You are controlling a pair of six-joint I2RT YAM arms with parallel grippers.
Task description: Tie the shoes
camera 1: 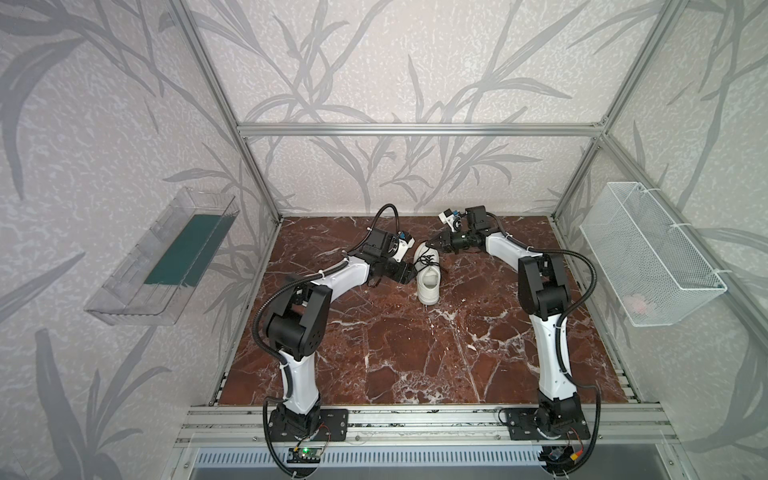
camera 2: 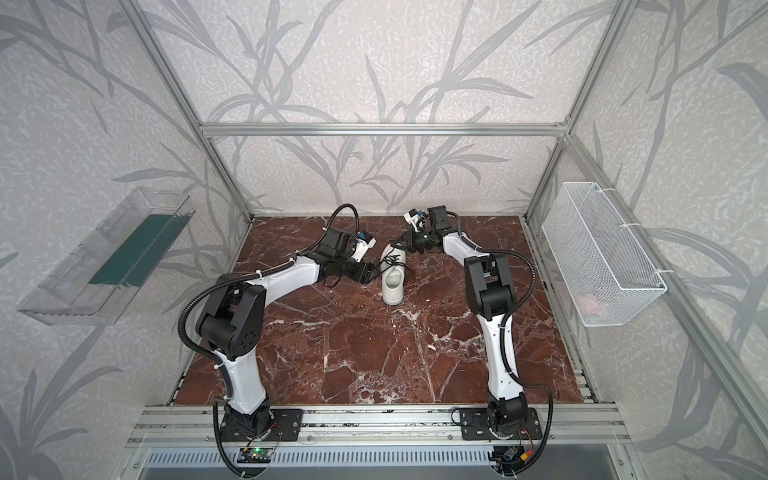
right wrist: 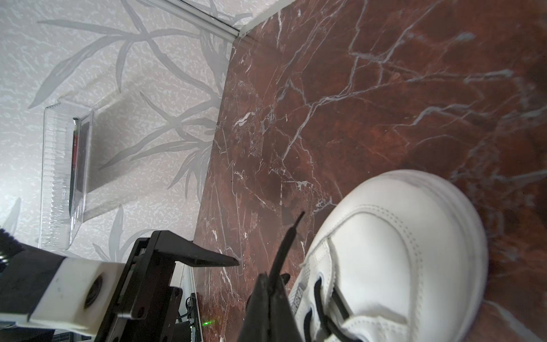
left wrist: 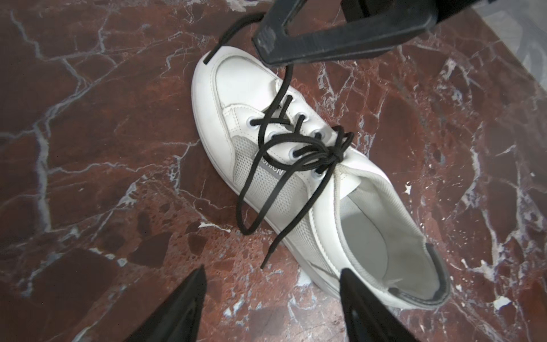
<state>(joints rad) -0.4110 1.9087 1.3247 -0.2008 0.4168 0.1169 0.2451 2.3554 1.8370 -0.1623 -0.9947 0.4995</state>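
Tabletop (camera 1: 415,353) of red marble carries the sneaker (camera 1: 428,276) far-centre, toe away. Left hand (left wrist: 272,296) gapes empty beside it; right hand (left wrist: 270,41) is pinched closed on a black lace (left wrist: 284,86) (seemingly its end).

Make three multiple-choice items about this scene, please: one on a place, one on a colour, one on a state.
1. Where does the sneaker stand?
A. in the wire basket
B. on the marble table
C. in the clear tray

2. What colour are its laces?
A. white
B. red
C. black

3. How is the right gripper?
A. jaws shut on a lace
B. jaws wide open
C. jaws shut on the heel

Answers: 1 B, its sole rests on the marble; 2 C, dark cords cross the white upper; 3 A, a lace end sticks out of its closed jaws.
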